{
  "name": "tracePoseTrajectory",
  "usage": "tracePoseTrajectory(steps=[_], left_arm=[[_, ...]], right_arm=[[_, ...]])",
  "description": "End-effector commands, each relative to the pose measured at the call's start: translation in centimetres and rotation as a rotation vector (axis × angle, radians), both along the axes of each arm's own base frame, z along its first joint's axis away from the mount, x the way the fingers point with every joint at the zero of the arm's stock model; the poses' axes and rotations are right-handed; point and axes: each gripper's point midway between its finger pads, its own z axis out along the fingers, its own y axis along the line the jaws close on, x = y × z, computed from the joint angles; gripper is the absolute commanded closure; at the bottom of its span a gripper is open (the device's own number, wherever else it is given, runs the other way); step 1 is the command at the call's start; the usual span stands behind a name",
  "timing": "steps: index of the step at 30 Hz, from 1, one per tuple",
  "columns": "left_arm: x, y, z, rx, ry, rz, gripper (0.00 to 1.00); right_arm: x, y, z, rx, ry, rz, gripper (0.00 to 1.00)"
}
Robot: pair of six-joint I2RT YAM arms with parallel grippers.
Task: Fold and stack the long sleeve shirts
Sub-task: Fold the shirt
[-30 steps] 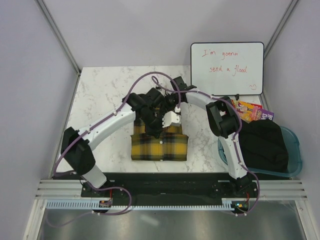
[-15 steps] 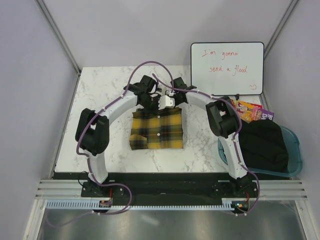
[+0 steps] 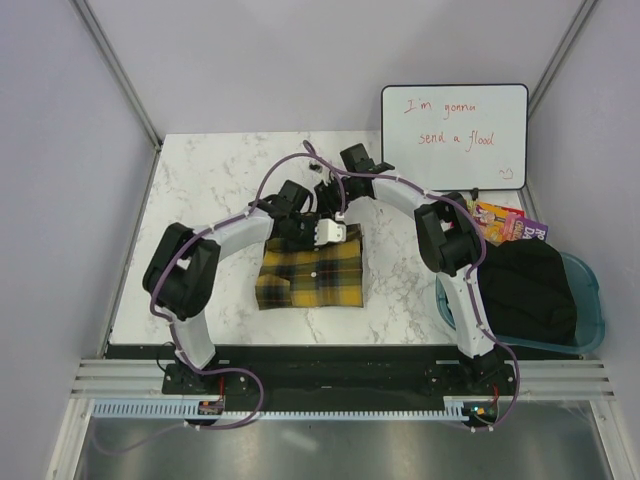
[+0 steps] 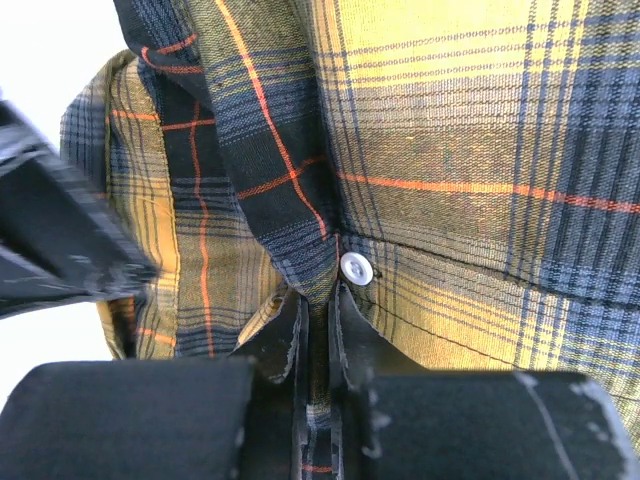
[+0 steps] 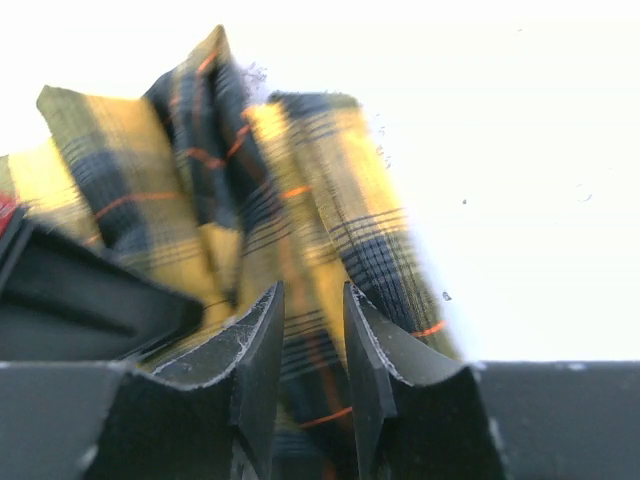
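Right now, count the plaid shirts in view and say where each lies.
1. The yellow-and-black plaid flannel shirt lies folded at the middle of the white marble table. The black cloth heaped in the blue plastic bin could hide others.

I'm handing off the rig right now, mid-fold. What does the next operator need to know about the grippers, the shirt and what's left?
Left gripper: shut on the plaid shirt, pinching the front placket beside a white button.
Right gripper: shirt fabric sits between its jaws; whether it is clamped cannot be told.
Shirt: a compact folded rectangle in the middle of the table, both grippers at its far edge.
Done: folding looks nearly complete.
Left: release both, flatten the far edge, then stack. Dark cloth fills the blue tub on the right; what it is cannot be told.
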Motion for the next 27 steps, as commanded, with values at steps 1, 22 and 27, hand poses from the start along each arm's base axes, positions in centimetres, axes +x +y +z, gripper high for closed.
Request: tracePoseTrajectory(steps=[1, 22, 27], left_arm=[[-3.8, -0.5, 0.8, 0.013, 0.010, -0.041, 0.91], [-2.8, -1.5, 4.6, 0.008, -0.061, -0.034, 0.86], [-2.8, -1.5, 4.8, 0.007, -0.065, -0.036, 0.86]], right_arm=[[1.3, 0.3, 4.3, 0.035, -0.103, -0.008, 0.62], [-3.1, 0.3, 6.2, 0.169, 0.029, 0.157, 0.44], [-1.5, -1.2, 6.8, 0.181, 0.040, 0.104, 0.46]])
